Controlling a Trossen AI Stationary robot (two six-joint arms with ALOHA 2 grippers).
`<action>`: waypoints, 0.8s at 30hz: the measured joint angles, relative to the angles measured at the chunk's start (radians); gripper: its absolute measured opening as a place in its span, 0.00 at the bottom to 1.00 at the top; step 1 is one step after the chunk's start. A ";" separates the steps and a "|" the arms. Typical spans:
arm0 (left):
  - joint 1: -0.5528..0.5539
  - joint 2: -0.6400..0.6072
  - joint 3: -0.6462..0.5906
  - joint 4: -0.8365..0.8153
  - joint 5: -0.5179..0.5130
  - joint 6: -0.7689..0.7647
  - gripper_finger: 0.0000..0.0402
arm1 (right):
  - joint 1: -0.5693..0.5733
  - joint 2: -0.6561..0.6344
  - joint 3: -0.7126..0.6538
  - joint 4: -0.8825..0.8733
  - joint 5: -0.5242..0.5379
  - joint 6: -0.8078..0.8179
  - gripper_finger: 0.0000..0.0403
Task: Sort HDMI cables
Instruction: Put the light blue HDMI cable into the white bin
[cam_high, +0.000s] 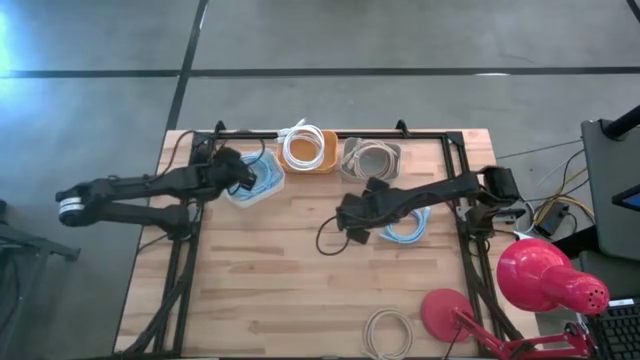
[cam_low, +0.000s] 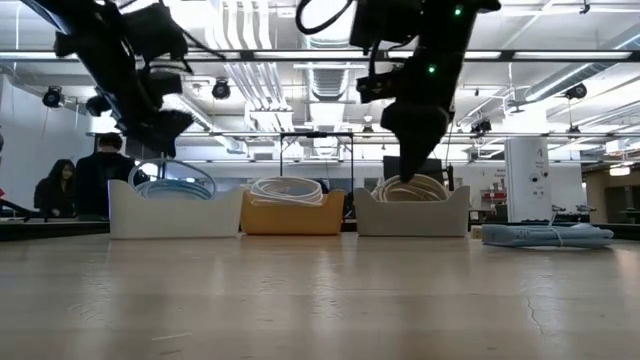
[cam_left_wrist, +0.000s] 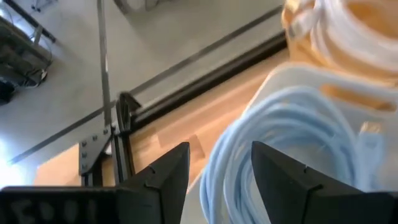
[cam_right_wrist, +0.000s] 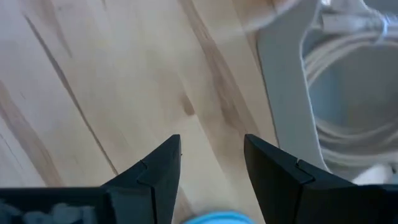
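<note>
Three bins stand in a row along the table's far edge. The white bin (cam_high: 250, 190) holds light blue cable coils (cam_left_wrist: 292, 137), the orange bin (cam_high: 327, 152) holds white coils (cam_high: 303, 148), and the grey bin (cam_high: 388, 150) holds beige coils (cam_right_wrist: 348, 81). My left gripper (cam_left_wrist: 217, 168) hangs open just above the blue coils in the white bin (cam_low: 175, 212). My right gripper (cam_right_wrist: 211, 155) is open over bare wood beside the grey bin's near wall (cam_right_wrist: 286, 93). One light blue coil (cam_high: 408, 230) lies on the table under my right arm. A pale coil (cam_high: 388, 332) rests at the near edge.
A red desk lamp (cam_high: 545, 280) with a round base (cam_high: 447, 312) stands at the table's near right corner. A black frame (cam_high: 330, 134) runs along the far edge and both sides. Bare wood lies in the middle and at the near left. People stand beyond the table (cam_low: 85, 180).
</note>
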 joint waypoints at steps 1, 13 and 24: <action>-0.001 -0.014 0.009 0.001 -0.001 0.009 0.46 | 0.000 -0.004 0.000 -0.012 0.000 0.017 0.43; -0.003 -0.103 0.037 -0.001 0.005 0.061 0.46 | -0.001 -0.021 -0.070 -0.042 -0.132 0.166 0.42; -0.003 -0.101 0.035 0.000 0.027 0.061 0.46 | -0.005 -0.136 -0.320 -0.018 -0.321 0.377 0.42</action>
